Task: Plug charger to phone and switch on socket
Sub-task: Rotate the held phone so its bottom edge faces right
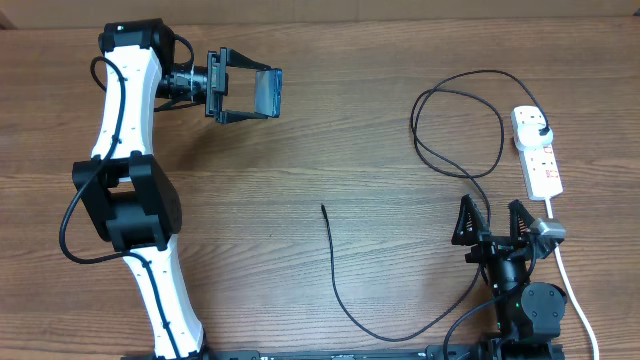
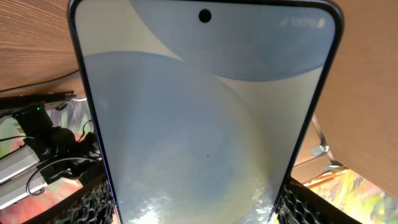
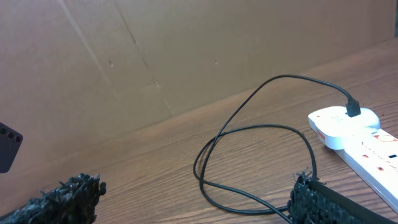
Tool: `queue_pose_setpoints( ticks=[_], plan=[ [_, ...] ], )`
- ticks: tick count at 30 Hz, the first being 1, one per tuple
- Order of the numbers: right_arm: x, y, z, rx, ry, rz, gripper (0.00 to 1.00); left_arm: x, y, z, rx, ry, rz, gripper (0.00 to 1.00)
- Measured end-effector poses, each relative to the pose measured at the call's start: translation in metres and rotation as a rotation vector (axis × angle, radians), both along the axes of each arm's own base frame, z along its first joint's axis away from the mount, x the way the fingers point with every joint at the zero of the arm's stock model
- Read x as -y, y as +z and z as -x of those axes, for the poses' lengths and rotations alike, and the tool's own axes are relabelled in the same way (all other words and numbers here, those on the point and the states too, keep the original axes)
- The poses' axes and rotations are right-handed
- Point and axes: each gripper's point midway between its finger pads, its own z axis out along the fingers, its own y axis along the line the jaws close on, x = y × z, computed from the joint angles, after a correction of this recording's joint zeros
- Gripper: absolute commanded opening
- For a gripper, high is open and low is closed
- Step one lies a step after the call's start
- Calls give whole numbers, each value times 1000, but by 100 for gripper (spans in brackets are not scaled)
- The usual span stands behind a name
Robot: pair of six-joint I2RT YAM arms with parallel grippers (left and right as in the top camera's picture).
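My left gripper [image 1: 262, 93] is shut on the phone [image 1: 268, 92] and holds it above the table at the far left. In the left wrist view the pale blue screen of the phone [image 2: 205, 118] fills the frame, with the fingers [image 2: 93, 202] pressed against both of its long edges. The charger [image 1: 335, 275] lies across the table, its free tip [image 1: 323, 207] near the middle. Its black plug [image 1: 541, 128] sits in the white socket [image 1: 538, 150] at the right. My right gripper [image 1: 492, 222] stands open just in front of the cable loop [image 3: 261, 155], holding nothing, with the socket [image 3: 348, 134] to its right.
The socket's thick white cord [image 1: 575, 290] runs down the right side past my right arm. A brown cardboard wall [image 3: 124, 62] stands behind the table. Cables and electronics [image 2: 37, 143] show beyond the table edge in the left wrist view.
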Motion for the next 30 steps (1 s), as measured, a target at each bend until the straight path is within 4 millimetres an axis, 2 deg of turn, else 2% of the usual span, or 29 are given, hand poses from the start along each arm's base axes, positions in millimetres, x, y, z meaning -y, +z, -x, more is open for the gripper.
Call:
queue_pose_setpoints(
  ticks=[30],
  plan=[
    [0, 0, 0, 0, 0, 0, 100, -1, -3, 1, -2, -3, -19, 4]
  ],
)
